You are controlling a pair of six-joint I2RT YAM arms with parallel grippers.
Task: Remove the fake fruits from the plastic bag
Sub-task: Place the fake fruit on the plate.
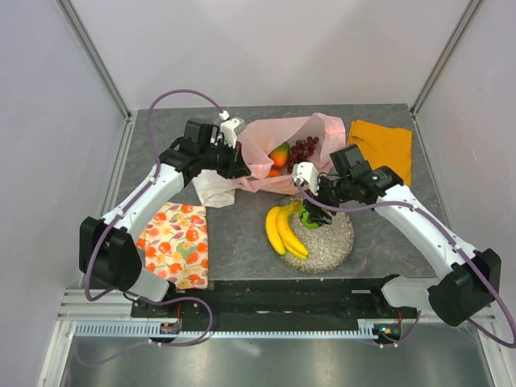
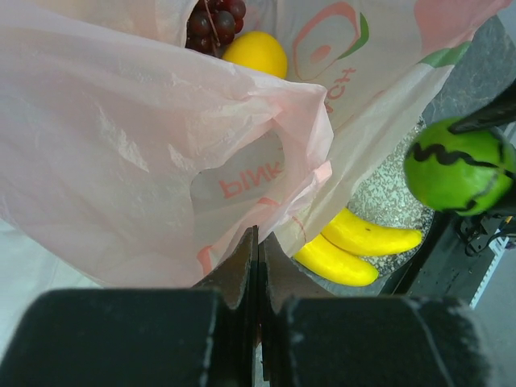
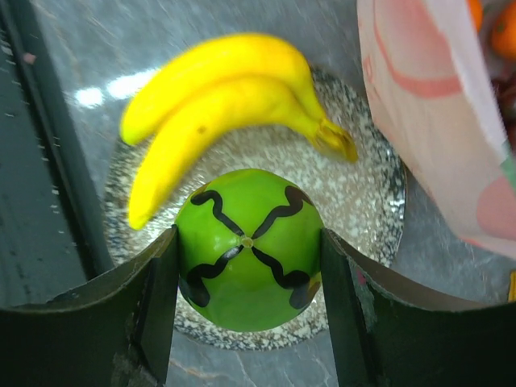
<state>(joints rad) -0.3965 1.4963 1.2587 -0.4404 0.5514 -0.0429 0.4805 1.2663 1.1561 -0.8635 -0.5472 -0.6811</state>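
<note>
Green fruit: a glossy green round plastic fruit (image 3: 248,250) with wavy black stripes, clamped in my right gripper (image 3: 250,274). The jaws stand as far apart as the fruit is wide, one finger pressed on each side.
Green fruit's facing: its four stripes meet at a small dot that points straight at my right wrist camera.
Green fruit's place: outside the bag, over the far left part of a round glittery silver dish (image 3: 367,201). It does not touch the dish.
Bananas: a yellow plastic banana bunch (image 1: 284,232) lies on the dish just beside the green fruit. Its long axis runs far to near, with the stem end at the far side by my right gripper.
Bag: a thin translucent pink plastic bag (image 1: 322,129) lies on the grey table (image 1: 242,234) just beyond the dish. Its long side runs left to right and its mouth is open upward.
Writing: pink letters "PINK" read mirrored through the bag's film. Other pink letters beside a round print are too creased to read.
Inside the bag: dark purple grapes (image 1: 304,149), a red-green mango (image 1: 280,153), an orange fruit (image 1: 274,172) and a yellow round fruit (image 2: 256,52).
Left gripper: my left gripper (image 2: 256,242) is closed with no gap, pinching a fold of the bag's rim at the left of the mouth.
Around: a white cloth (image 1: 214,192) lies below my left gripper, a fruit-patterned cloth (image 1: 173,246) at near left, and an orange cloth (image 1: 383,145) at far right.
</note>
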